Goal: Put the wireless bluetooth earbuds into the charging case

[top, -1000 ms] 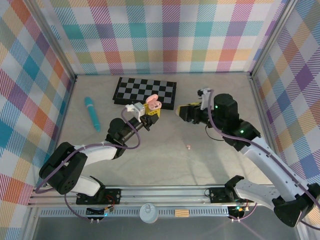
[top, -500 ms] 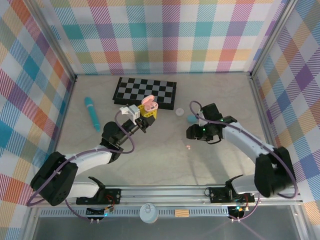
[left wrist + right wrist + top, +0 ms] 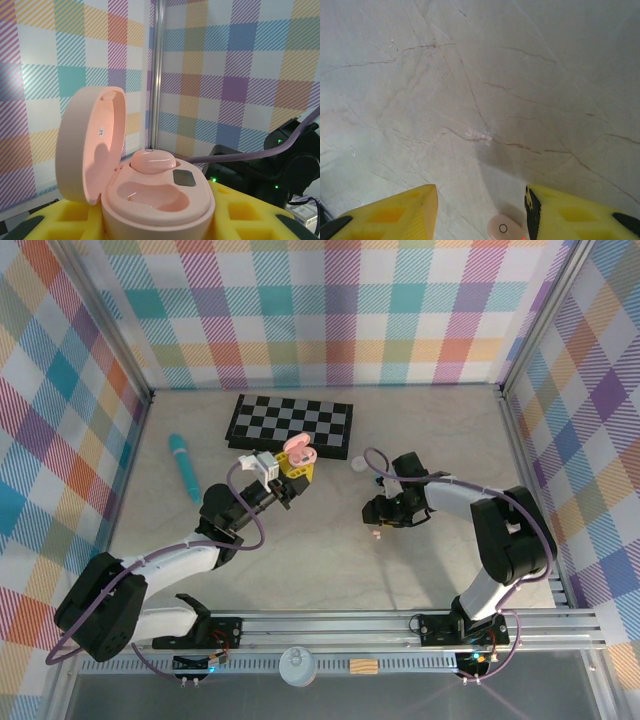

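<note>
My left pincer (image 3: 293,468) grips the pink charging case (image 3: 159,202) by its base, lid tipped up and open. One seated earbud (image 3: 152,161) fills the far well; the near well stands empty. From above, the case shows near the chessboard (image 3: 290,425). My right pincer (image 3: 480,202) hangs low over the bench (image 3: 470,75), yellow fingers (image 3: 395,207) parted. A loose pink earbud (image 3: 503,228) lies on the bench between them, just beside the finger at the view's right; I cannot tell whether they touch.
</note>
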You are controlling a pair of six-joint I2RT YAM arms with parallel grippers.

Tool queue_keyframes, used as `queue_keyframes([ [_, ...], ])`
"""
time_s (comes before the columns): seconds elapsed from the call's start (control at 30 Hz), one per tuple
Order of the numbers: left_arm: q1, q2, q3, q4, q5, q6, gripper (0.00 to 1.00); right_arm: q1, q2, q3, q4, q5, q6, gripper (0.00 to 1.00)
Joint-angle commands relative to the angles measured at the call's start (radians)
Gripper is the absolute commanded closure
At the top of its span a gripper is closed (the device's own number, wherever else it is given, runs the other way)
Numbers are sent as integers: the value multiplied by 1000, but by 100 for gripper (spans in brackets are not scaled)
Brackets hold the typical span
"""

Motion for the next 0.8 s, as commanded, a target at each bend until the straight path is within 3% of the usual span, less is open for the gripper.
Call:
queue_keyframes([
  [0.0,8,-26,12,11,24,19,70,-10,2,-33,18,-37,-29,51],
  [0.27,8,-17,12,19,23,19,70,-9,-48,-104,27,-98,-4,55],
  [0.77,8,-1,16,44,22,3,70,-9,-53,-135,24,-88,-3,68],
])
